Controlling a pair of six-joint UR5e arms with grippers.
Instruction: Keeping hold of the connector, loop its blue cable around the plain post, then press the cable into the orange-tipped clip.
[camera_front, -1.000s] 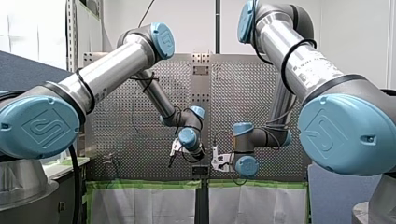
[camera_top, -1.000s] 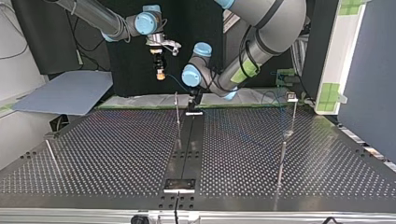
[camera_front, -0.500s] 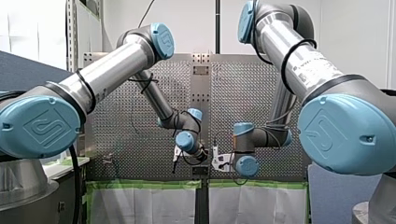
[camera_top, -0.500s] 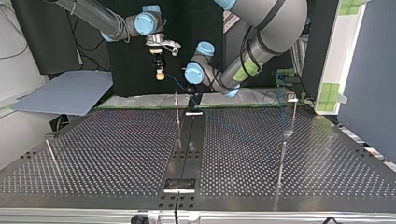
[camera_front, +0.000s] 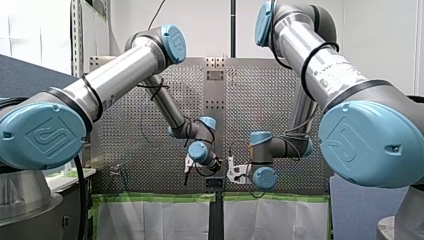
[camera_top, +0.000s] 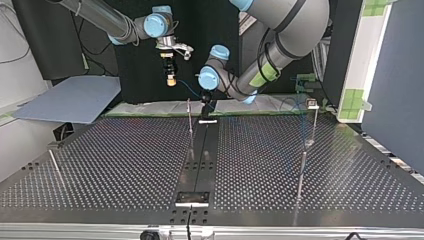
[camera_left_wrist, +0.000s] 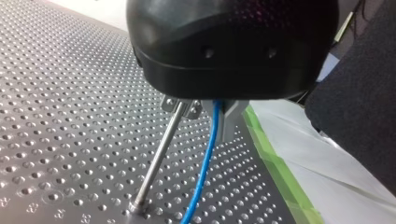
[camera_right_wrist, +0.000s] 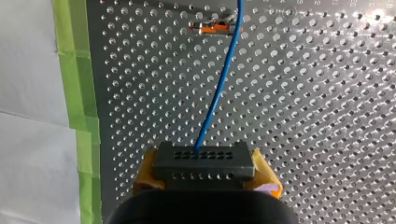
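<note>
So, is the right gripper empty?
No, my right gripper has its yellow pads clamped on the dark connector with the blue cable.

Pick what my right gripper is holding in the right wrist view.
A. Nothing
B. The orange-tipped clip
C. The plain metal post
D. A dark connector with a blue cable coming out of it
D: in the right wrist view my right gripper is clamped on the dark connector. The blue cable runs from the connector toward the orange-tipped clip, which stands apart on the table ahead.
</note>
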